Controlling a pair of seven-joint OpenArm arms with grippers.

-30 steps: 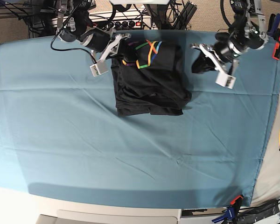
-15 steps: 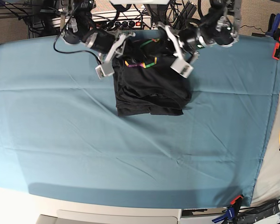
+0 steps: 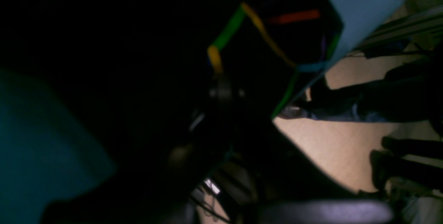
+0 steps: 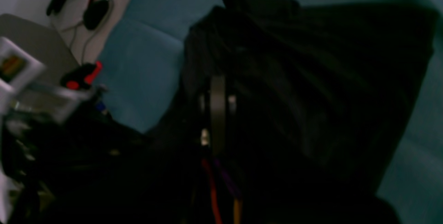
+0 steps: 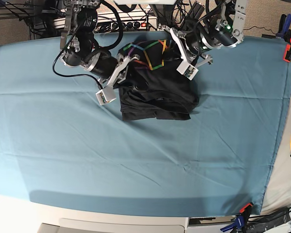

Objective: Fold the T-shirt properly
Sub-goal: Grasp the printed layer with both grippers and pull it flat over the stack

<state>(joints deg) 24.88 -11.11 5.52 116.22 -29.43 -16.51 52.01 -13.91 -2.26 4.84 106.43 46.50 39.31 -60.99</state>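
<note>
At the far middle of the teal table cloth (image 5: 136,160) you have the T-shirt (image 5: 157,94), bunched into a rough folded block with its rainbow line print (image 5: 148,53) turned up along the far edge. Your base view shows both arms meeting over it: the right gripper (image 5: 117,80) comes in on the picture's left side and sits at the shirt's left edge, the left gripper (image 5: 182,51) on the picture's right side at the shirt's far right corner. Both pincers are clenched, and each appears to have black cloth pinched, though the base view is too small for you to confirm the hold.

Your left wrist view gives what the base cannot: the print (image 3: 256,33) close up, green, yellow and red lines on a raised flap of fabric, with bare floor (image 3: 328,148) beyond the table's edge. It is dark and blurred. Your right wrist view shows the plain black side (image 4: 311,89) in pleated folds over the teal cloth (image 4: 138,75), with a red and purple strand (image 4: 214,189) of print near the bottom.
</note>
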